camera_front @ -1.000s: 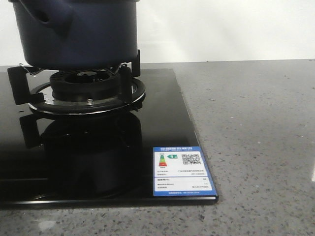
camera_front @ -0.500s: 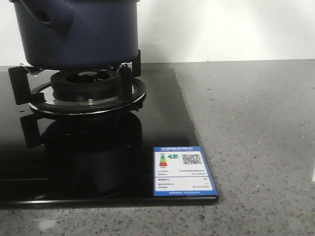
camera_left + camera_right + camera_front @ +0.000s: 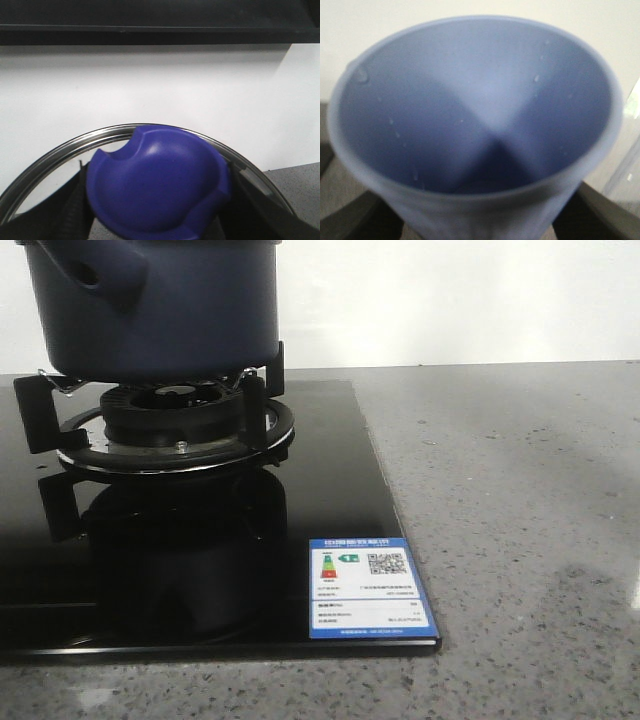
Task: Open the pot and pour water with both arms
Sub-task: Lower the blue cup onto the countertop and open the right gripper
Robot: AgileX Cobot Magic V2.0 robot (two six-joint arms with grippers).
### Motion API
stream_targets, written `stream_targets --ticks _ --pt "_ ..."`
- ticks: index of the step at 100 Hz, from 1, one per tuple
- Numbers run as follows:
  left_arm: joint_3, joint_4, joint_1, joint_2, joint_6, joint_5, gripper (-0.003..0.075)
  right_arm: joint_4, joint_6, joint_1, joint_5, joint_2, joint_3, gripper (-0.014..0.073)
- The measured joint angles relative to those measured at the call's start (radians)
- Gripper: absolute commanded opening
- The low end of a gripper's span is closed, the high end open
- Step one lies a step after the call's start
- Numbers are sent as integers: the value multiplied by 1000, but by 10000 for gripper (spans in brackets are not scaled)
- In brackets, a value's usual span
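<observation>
The dark navy-blue pot (image 3: 160,310) stands on the gas burner (image 3: 175,425) at the front view's upper left, its stubby hollow handle (image 3: 95,275) toward the camera. Its top is cut off by the frame. No arm shows in the front view. In the left wrist view my left gripper (image 3: 157,220) is shut on the blue knob (image 3: 157,185) of the glass lid, whose metal rim (image 3: 75,147) arcs around it against a white wall. In the right wrist view my right gripper (image 3: 480,220) is shut on the light blue cup (image 3: 475,115), which looks empty with droplets inside.
The black glass hob (image 3: 330,510) carries a blue and white energy label (image 3: 370,588) at its front right corner. Grey speckled countertop (image 3: 520,520) lies to the right. A white wall (image 3: 450,300) is behind. A dark shelf (image 3: 150,20) shows above in the left wrist view.
The front view has shifted very slightly; the pot and hob sit a few pixels left and up. The shadows on the countertop at the right have changed too.
</observation>
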Motion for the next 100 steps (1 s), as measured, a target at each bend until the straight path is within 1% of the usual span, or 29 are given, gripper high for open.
stream_targets --ticks 10,19,32,46,59,74,94,100 --pt "0 0 0 0 0 2 306 -6 13 -62 -107 0 100 300" --pt "0 0 0 0 0 2 306 -13 15 -129 -223 7 154 300" --pt "0 0 0 0 0 2 306 -26 19 -226 -372 48 174 300" --pt "0 0 0 0 0 2 306 -35 19 -292 -493 123 178 300" --pt "0 0 0 0 0 2 306 -41 9 -306 -550 201 178 300" --pt "0 0 0 0 0 2 306 -45 -40 -307 -605 281 178 300" --pt "0 0 0 0 0 2 306 -43 -60 -312 -650 308 173 301" --pt "0 0 0 0 0 2 306 -43 -64 -312 -654 310 172 318"
